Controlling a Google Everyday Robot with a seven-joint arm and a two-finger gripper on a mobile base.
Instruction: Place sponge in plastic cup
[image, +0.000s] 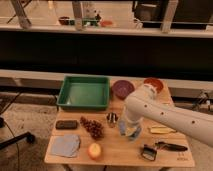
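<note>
My white arm reaches in from the right and bends down to the middle of the wooden table (120, 155). The gripper (126, 126) hangs low at the arm's end, shut, over the bare table and largely hidden by the arm. There is a blue-grey patch at the gripper's tip. I cannot tell whether that patch is the sponge, and the sponge shows nowhere else on the table.
A green tray (85, 93) stands at the back left, with a purple bowl (122, 89) and an orange bowl (154, 83) beside it. Left of the gripper are a metal piece (112, 118), grapes (92, 127), a dark block (66, 124), a blue-grey cloth (65, 145) and an apple (94, 150). A black tool (150, 151) lies front right.
</note>
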